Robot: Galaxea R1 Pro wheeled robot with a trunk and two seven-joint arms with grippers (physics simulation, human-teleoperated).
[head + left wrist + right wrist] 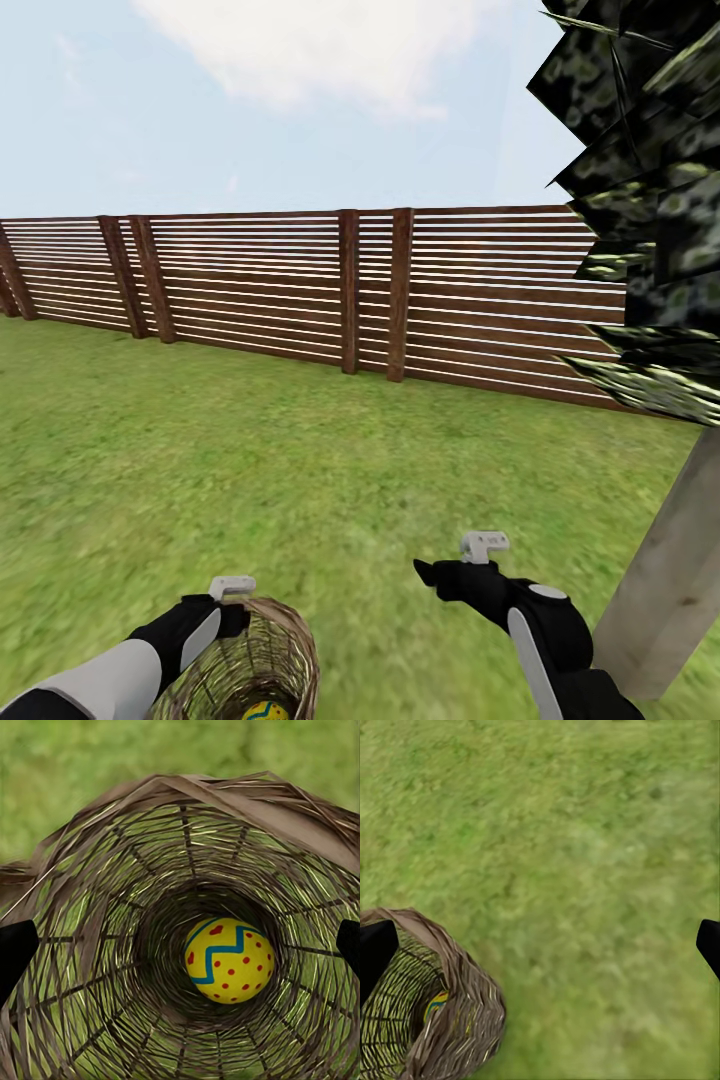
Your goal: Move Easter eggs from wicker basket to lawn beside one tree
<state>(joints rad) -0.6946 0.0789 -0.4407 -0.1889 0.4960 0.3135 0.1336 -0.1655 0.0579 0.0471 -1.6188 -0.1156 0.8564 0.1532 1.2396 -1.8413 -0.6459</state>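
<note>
Head view: nearest, at the bottom edge, the wicker basket (250, 665) of open brown woven twigs stands on the mottled green lawn (300, 460), a yellow egg (265, 712) peeping inside. The left gripper (232, 587) sits at its rim; how far it is open I cannot tell. The right gripper (455, 565) hangs over grass, holding nothing. A pale thick tree (675, 590) trunk rises at right, with a slatted brown fence (350, 290) behind.

Left wrist view: the black fingertips (15, 949) are spread wide over the basket's mouth, where a yellow egg lies, red dots and a blue zigzag showing.

Right wrist view: the fingertips (373, 949) are wide apart above grass, with the basket beside.
</note>
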